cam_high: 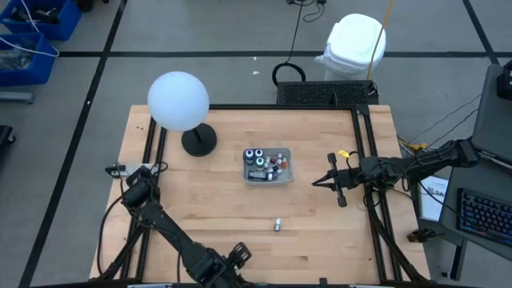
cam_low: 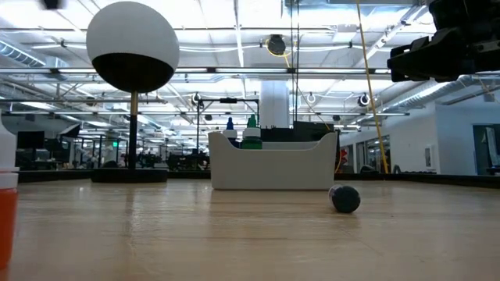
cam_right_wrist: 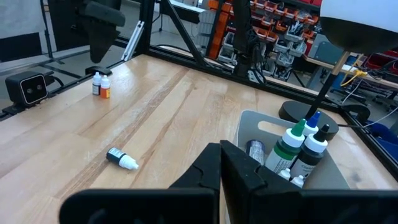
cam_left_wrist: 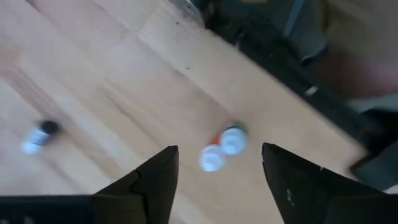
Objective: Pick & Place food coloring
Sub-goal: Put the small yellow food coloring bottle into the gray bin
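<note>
the left gripper (cam_left_wrist: 217,180) hangs released, directly above two upright food coloring bottles (cam_left_wrist: 222,147). lower straight, centre on one cap, avoid nudging its neighbour. right gripper (cam_right_wrist: 221,168) waits clenched beside the tray (cam_high: 286,170).

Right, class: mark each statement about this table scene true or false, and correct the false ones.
1. The left gripper hangs open over two upright bottles. True.
2. The right gripper holds a bottle. False: it is shut on nothing, beside the tray.
3. One loose bottle lies on its side on the table. True.
4. The tray is empty. False: several bottles stand in it.
</note>
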Motion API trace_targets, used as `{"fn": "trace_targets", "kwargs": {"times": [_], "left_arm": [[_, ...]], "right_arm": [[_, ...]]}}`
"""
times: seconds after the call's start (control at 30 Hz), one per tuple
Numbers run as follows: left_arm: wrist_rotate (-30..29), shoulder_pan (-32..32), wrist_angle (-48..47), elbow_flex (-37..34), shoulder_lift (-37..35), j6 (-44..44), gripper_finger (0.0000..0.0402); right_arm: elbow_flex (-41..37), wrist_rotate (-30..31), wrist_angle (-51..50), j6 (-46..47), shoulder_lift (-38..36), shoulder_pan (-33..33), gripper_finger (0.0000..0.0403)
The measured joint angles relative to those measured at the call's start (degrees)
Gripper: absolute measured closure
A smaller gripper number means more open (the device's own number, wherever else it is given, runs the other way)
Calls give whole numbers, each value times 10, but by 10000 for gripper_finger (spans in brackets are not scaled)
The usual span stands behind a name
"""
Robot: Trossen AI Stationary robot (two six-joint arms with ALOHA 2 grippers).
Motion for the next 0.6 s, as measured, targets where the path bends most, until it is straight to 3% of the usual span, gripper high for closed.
{"fn": "trace_targets", "kwargs": {"times": [0.1, 0.43, 0.6], "left_arm": [[-20, 8, -1, 0, 0, 58, 157], [-6, 34, -2, 0, 0, 209, 155], [-5, 34, -6, 0, 0, 237, 155]], "right_arm": [[0, 0, 0, 14, 0, 0, 403], [0, 0, 0, 32, 0, 0, 403], [0, 1, -6, 39, 0, 0, 403]]}}
